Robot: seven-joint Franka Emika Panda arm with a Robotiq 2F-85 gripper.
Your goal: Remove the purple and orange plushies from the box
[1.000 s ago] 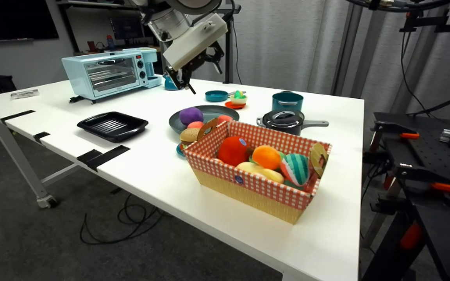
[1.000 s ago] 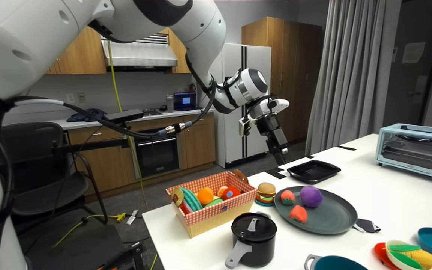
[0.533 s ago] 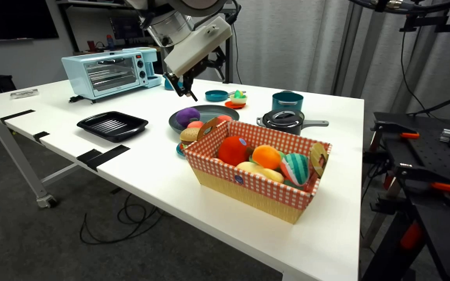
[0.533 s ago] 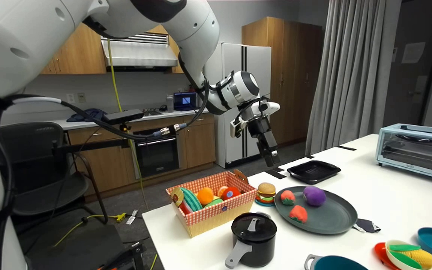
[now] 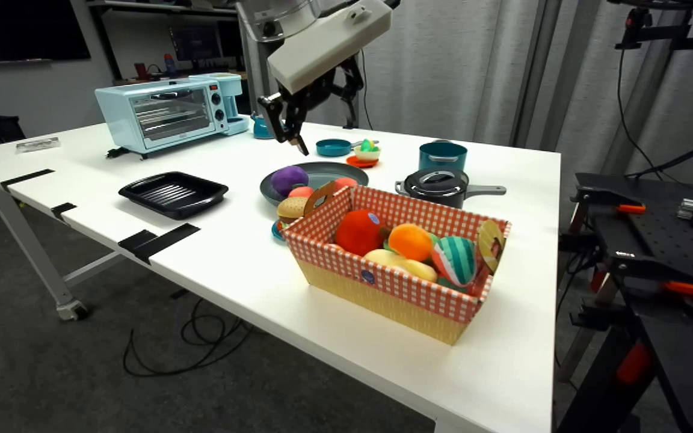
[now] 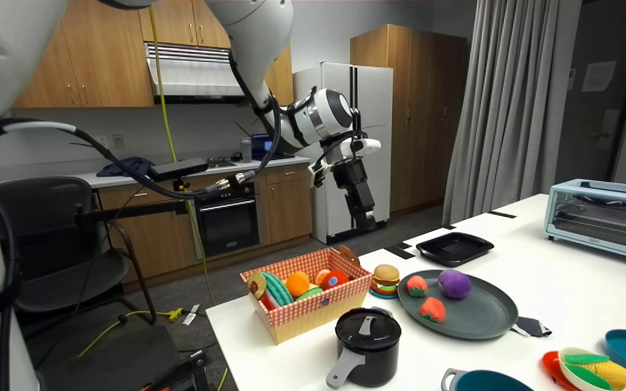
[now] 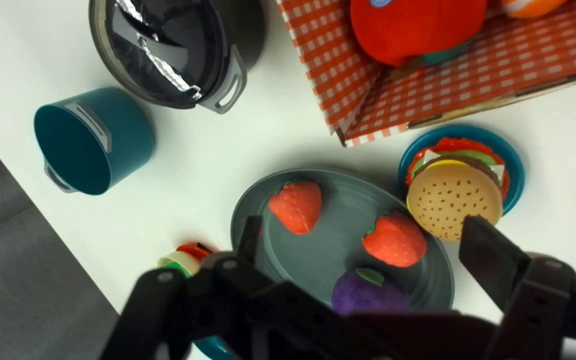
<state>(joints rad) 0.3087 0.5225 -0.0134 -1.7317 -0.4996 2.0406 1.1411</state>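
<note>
So, the purple plushie point(image 6: 455, 283) lies on the plate point(image 6: 487, 315) near the box point(image 6: 313, 315), probably its drop-off spot, and I have my gripper point(image 7: 365, 245) spread wide, holding nothing, presumably to take the orange plushie point(image 6: 298, 284) inside the box.

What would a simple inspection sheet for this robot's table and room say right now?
Surface: white table, black tape strips along one edge.
Job's things: purple plushie on the gray plate; round orange plushie inside the checkered box.
Clutter: two strawberry plushies on the plate, toy burger beside the box, lidded saucepan, teal pot, black baking tray, toaster oven.
Tool: open, holding nothing, in the air.
Cables: black cable on the floor, yellow cord hanging.
Surroundings: gray curtain, refrigerator, black chair.
</note>
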